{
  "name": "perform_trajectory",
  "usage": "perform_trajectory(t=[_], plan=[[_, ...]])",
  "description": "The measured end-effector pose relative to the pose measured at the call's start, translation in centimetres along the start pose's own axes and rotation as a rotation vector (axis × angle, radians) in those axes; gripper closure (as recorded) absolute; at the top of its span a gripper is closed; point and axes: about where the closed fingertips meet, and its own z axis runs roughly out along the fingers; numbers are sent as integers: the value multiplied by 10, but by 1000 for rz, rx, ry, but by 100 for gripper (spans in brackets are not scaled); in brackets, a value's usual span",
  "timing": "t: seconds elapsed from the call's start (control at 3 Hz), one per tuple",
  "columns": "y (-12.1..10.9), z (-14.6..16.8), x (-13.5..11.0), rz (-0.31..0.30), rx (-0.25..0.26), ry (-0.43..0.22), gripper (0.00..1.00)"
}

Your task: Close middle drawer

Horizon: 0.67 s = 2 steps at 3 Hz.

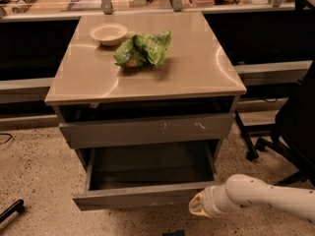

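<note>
Gripper (197, 206) sits low at the right, at the end of the white arm (266, 196), just beside the right end of the middle drawer (140, 196). It is shut; I cannot tell whether it touches the front. The middle drawer is pulled well out, its dark inside showing. Above it sits the scratched drawer front (147, 130), nearly flush. Up on the cabinet top (197, 73), a pale bowl (108, 33) and a crumpled green bag (143, 49) lie close together. A black chair (295, 127) stands to the right.
</note>
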Motion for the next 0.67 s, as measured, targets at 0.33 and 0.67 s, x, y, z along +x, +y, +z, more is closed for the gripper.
perform_trajectory(t=[0.33, 0.67], plan=[[-14, 12, 8, -54, 63, -24, 100], [-30, 15, 13, -84, 146, -49, 100]])
